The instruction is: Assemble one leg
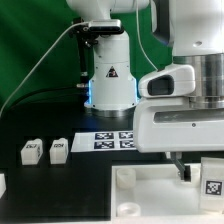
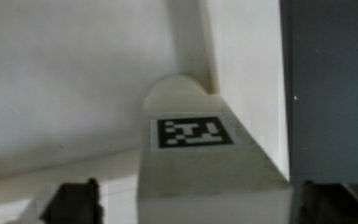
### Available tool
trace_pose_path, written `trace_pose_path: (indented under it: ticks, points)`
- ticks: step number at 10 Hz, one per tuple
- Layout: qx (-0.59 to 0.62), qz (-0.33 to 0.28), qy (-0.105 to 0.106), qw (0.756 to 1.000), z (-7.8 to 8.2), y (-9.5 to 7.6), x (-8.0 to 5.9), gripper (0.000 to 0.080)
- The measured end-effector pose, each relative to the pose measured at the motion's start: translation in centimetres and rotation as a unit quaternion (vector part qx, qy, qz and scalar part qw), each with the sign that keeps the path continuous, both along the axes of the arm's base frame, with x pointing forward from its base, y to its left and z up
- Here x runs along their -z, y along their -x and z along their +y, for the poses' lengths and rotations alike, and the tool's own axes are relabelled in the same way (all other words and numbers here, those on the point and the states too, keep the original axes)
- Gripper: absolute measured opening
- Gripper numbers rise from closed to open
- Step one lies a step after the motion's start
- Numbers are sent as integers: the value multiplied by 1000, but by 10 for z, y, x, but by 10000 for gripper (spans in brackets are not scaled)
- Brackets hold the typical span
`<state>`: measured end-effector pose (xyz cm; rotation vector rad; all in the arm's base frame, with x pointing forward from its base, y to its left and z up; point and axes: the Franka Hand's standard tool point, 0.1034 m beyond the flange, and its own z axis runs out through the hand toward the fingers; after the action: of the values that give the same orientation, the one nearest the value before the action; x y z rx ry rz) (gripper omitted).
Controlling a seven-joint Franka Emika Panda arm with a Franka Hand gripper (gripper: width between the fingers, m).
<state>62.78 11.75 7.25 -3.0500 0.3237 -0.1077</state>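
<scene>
Between the claw's (image 2: pixel 190 205) spread fingers stands a leg (image 2: pixel 197 140), tag facing up. The claw looks wide, straddling it for a grasp.

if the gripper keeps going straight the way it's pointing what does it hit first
Most likely the small white plastic block-shaped leg with the square marker tag, which lies directly ahead between the open jaws of the gripper; depth is unclear.

Backdrop: green curtain (image 1: pixel 40 30), hanging behind the work area. Counter (image 1: pixel 70 175): black, matte surface. Marker board (image 1: pixel 113 139): flat, white, lying on counter. Lighting: even, bright; blue glow near the rear.
</scene>
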Motion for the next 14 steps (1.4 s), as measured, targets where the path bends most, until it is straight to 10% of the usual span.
trace_pose_path:
  ticks: [1, 5, 12, 14]
  points:
    - [-2, 0, 0, 1000, 0, 0, 0, 380]
    - [159, 11, -12, 987, -2, 0, 0, 294]
    - [703, 81, -65, 704, -6, 1, 3, 294]
    - [706, 83, -64, 700, -3, 2, 3, 294]
